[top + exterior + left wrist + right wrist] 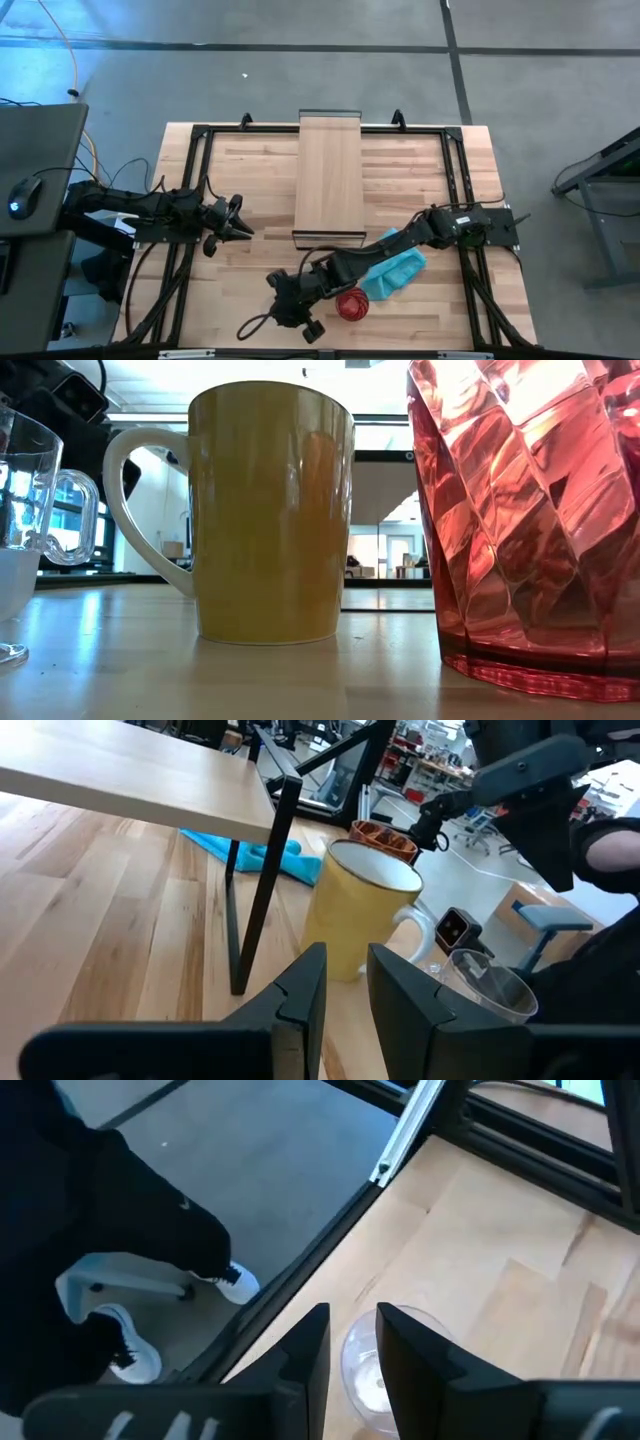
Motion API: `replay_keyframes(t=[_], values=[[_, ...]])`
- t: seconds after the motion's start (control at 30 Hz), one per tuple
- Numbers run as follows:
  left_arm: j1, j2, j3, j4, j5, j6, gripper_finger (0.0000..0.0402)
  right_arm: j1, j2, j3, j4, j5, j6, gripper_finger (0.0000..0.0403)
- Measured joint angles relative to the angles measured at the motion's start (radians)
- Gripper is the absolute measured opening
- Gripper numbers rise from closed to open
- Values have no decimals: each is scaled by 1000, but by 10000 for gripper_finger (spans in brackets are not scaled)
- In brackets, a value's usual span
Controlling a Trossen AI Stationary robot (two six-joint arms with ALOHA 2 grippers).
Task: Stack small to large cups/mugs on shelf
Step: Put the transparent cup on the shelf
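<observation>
Right arm low over the near edge of the table, above the clear glass; left arm parked at the left.

Your right gripper (pixel 350 1355) sits at the near edge of the table (pixel 250 190), fingers parted only by a narrow gap, with the clear glass (pixel 375 1370) standing upright just beyond the tips and nothing pinched. Your left gripper (pixel 345 995) rests at the table's left side, aimed toward the cups, its fingers likewise narrowly apart and empty. The yellow mug (pixel 362 910) stands upright near the shelf's dark front leg, handle toward the glass. The red cup (pixel 351 304) stands just to its right, beside the teal cloth (pixel 395 270). The shelf (pixel 329 175) runs from mid-table to the far edge; its top is bare. A person's dark trouser legs and white shoes (pixel 238 1285) show on the floor just past the near edge.
</observation>
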Motion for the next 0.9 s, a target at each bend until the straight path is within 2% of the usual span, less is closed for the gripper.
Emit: replay_keyframes(t=[0.13, 0.57, 0.7, 0.9], values=[[0, 0, 0, 6, 0, 0, 67, 0, 0, 0, 0, -60, -27, 78], [0, 0, 0, 9, 0, 9, 67, 0, 36, 0, -1, -124, -66, 78], [0, 0, 0, 11, -1, 9, 67, 0, 50, 0, 16, -87, -75, 78], [0, 0, 0, 12, -4, 9, 67, 0, 64, 0, 34, 62, -118, 78]])
